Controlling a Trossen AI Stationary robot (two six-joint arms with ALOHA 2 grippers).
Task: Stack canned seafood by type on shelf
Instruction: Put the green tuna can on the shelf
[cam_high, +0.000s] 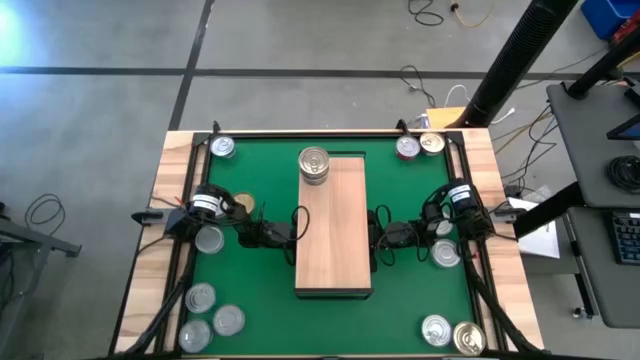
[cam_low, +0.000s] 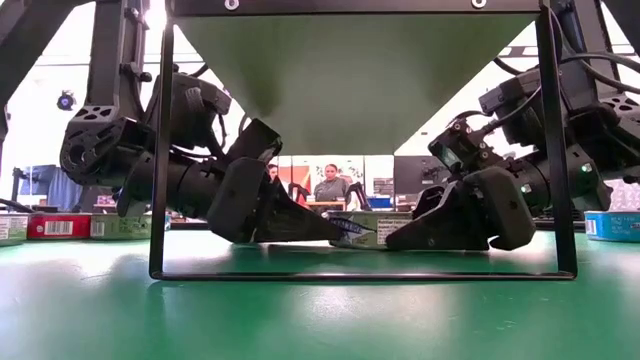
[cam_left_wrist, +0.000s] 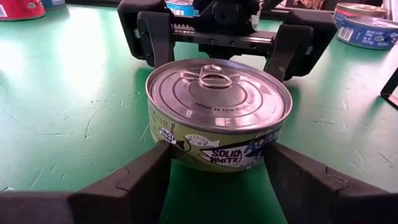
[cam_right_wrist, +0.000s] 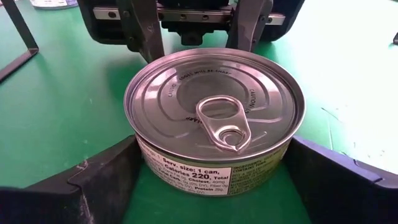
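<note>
Low view: shelf overhead, tin between hands.

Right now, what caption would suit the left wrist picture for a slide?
A silver-topped tuna can sits on the green table between two sets of robot jaws, under the shelf.

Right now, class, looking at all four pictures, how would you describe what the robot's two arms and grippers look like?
Both arms are dark, nearly black, built of chunky jointed segments with black cables looping alongside. Each shoulder carries a white band with dark marking. The left gripper and right gripper each have two flat, angular black fingers sliding on a toothed metal rail.
</note>
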